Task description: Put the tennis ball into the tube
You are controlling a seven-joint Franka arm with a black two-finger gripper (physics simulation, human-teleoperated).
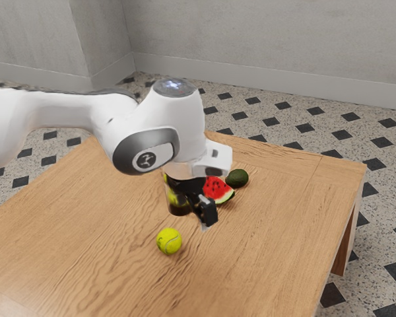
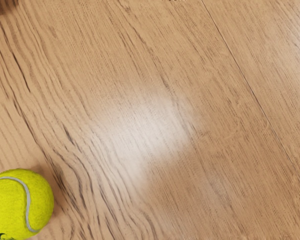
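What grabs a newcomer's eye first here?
Probably the big white arm, coming in from the exterior view's left over the table. Then the bright yellow ball, alone on the wood, nearer the camera than the arm. After that, the red melon slice with the dark green avocado beside it; the tube is partly hidden, so less striking.

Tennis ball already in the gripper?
No, the tennis ball sits on bare tabletop in the exterior view, apart from the gripper.
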